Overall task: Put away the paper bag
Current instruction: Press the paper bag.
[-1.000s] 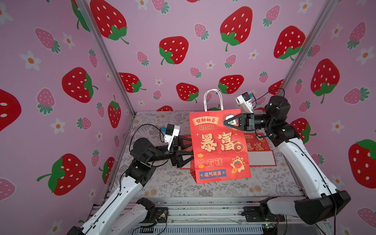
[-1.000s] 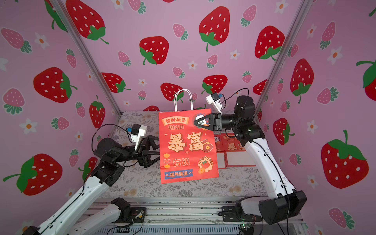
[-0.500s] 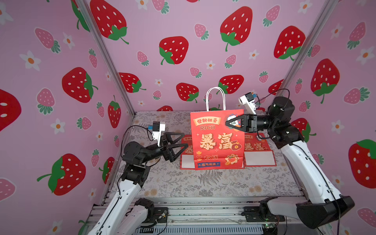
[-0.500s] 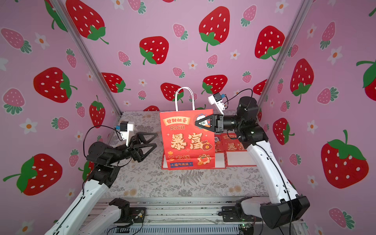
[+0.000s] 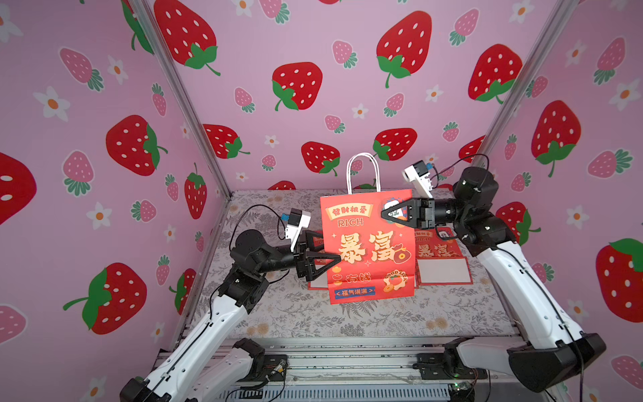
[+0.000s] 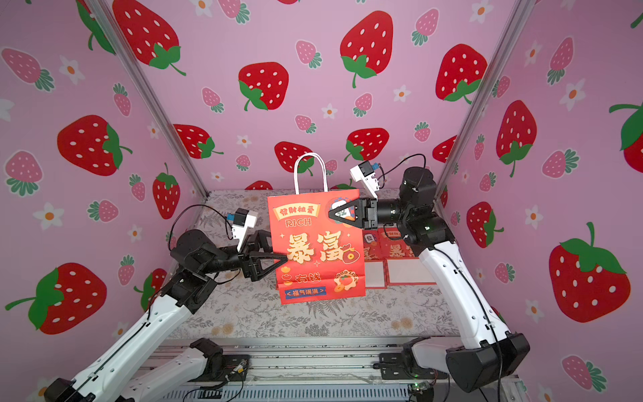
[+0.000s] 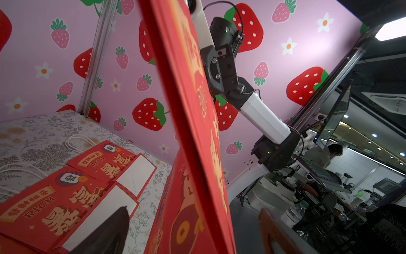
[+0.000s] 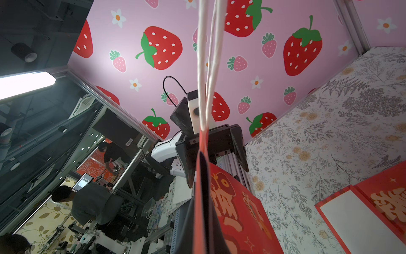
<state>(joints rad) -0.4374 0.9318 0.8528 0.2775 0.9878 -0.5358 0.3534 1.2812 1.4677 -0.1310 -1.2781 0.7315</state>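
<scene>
Grey floral surface (image 5: 382,320) lies under the red paper bag (image 5: 368,250), hung upright before the flat bags (image 5: 439,251) by our right claw (image 5: 385,213) clamped on its top corner, so we would close our left claw (image 5: 330,250), spread astride its side edge, squarely first.

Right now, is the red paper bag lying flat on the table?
No: in a top view the red paper bag is held upright, its upper corner pinched in the right gripper.
</scene>
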